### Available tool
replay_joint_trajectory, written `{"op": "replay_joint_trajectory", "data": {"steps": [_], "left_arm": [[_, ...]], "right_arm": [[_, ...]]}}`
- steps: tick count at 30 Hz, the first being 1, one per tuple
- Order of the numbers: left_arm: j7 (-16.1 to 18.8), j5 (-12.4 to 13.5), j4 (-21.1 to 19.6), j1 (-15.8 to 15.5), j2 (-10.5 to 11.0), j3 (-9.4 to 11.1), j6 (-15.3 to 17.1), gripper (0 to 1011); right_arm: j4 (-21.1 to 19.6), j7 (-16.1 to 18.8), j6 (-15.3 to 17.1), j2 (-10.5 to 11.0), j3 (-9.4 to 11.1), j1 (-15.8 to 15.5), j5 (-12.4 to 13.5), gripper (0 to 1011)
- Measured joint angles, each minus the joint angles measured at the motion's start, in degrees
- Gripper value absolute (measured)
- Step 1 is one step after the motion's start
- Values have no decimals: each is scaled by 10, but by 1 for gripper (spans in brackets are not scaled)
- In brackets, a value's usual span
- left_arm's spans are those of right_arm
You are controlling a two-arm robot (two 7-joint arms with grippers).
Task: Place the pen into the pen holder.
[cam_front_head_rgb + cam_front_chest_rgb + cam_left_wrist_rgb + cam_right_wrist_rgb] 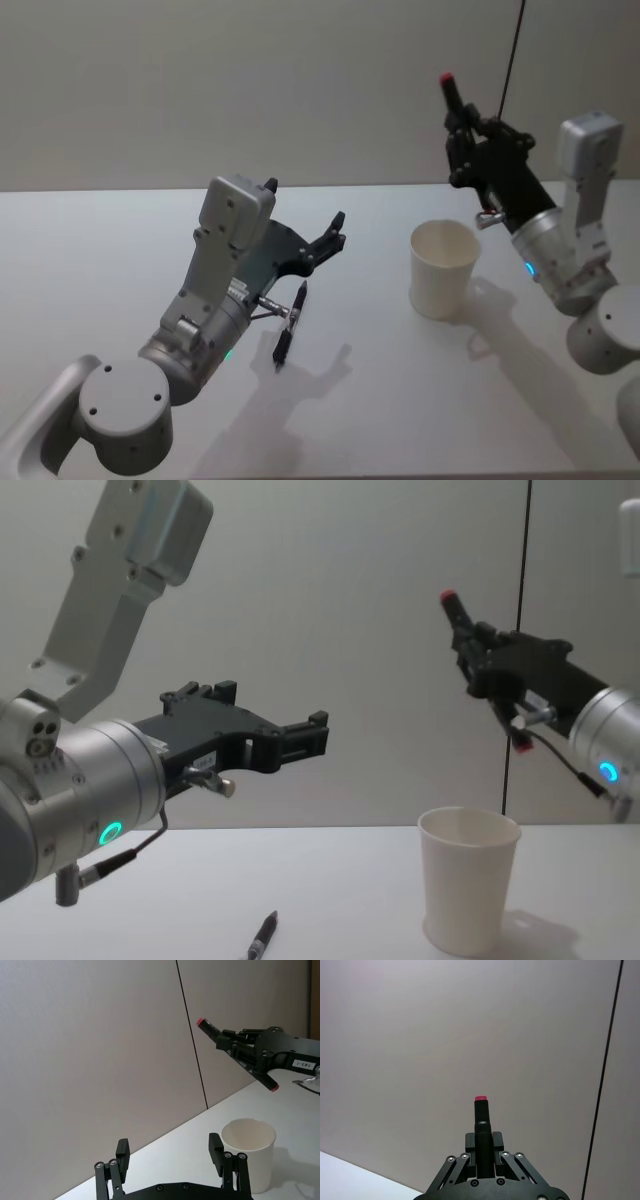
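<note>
Up over the desk (100, 260), the right end effector (478, 645) is clamped on a black red-tipped pen (455, 612) and holds it tilted, well above the rim of the pen holder (468, 890), a white paper cup standing upright with its mouth open. The left wrist view gives that pen's whole length, red at both ends, where the right wrist view looks straight along the barrel to one red tip. The head and chest views take in a second pen (290, 325), all black, lying flat on the desk below the left end effector (325, 240). That end effector hovers with its fingers spread and nothing between them, pointing toward the cup from its left. I count two pens, one cup, two arms.
</note>
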Motion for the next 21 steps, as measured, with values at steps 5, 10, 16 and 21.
{"op": "replay_joint_trajectory", "data": {"steps": [5,10,16,21], "left_arm": [[0,0,0,0,0,0,0,1004],[0,0,0,0,0,0,0,1004],[0,0,0,0,0,0,0,1004],[0,0,0,0,0,0,0,1004]], "right_arm": [[52,5,-27,-8,-3,24,-14,184],[94,8,-48,-15,-6,43,-24,184],[152,14,-70,-24,-9,68,-30,184],[198,20,-86,-30,-11,88,-30,184]]}}
